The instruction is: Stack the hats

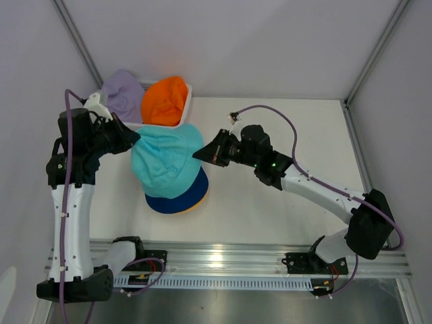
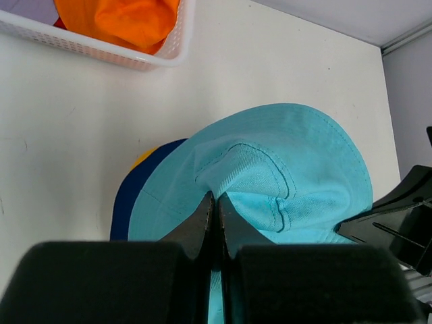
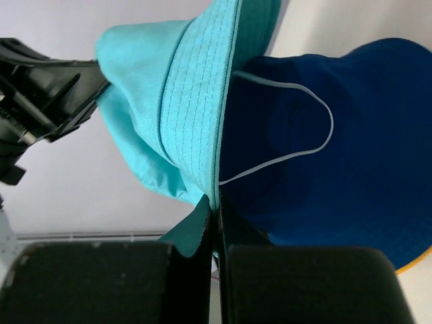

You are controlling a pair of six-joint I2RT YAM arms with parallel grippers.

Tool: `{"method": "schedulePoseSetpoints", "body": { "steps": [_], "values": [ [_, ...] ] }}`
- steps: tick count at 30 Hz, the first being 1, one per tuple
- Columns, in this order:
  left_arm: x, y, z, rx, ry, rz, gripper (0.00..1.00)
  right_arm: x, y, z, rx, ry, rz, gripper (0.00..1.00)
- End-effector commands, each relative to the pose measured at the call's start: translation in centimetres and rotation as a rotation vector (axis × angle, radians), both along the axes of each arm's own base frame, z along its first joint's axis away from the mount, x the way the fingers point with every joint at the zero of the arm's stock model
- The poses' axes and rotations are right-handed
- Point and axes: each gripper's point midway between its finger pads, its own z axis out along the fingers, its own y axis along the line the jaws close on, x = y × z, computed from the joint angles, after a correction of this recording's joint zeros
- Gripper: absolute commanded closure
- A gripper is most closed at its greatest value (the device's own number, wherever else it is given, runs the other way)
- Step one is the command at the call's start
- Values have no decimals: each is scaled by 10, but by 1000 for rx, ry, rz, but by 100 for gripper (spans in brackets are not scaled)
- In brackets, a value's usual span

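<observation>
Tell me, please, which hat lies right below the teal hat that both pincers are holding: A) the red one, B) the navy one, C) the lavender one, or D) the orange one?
B: the navy hat peeks out under the teal hat, while the orange hat and the lavender hat sit in the white basket.

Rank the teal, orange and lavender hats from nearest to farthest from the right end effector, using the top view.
1. teal hat, mid-table, pinched by the right end effector.
2. orange hat, behind, in the basket.
3. lavender hat, farther left, at the basket's far end.
</observation>
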Motion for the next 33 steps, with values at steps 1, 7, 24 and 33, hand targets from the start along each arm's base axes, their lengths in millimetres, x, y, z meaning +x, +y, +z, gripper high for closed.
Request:
{"method": "schedulePoseSetpoints", "body": {
  "steps": [1,7,24,33],
  "values": [
    [-1,3,0,35,-64,1,94,9,-1,-26,-78,-16,-21,100],
    [-11,12,-2,68,-111,50,72,47,-17,-53,-107,35,-48,100],
    [-17,17,-110,-356,-13,393,18,70,-4,-89,-156,93,108,100],
    [-37,14,-135,-635,-44,516,21,66,-13,-82,-143,89,56,100]
  ]
}}
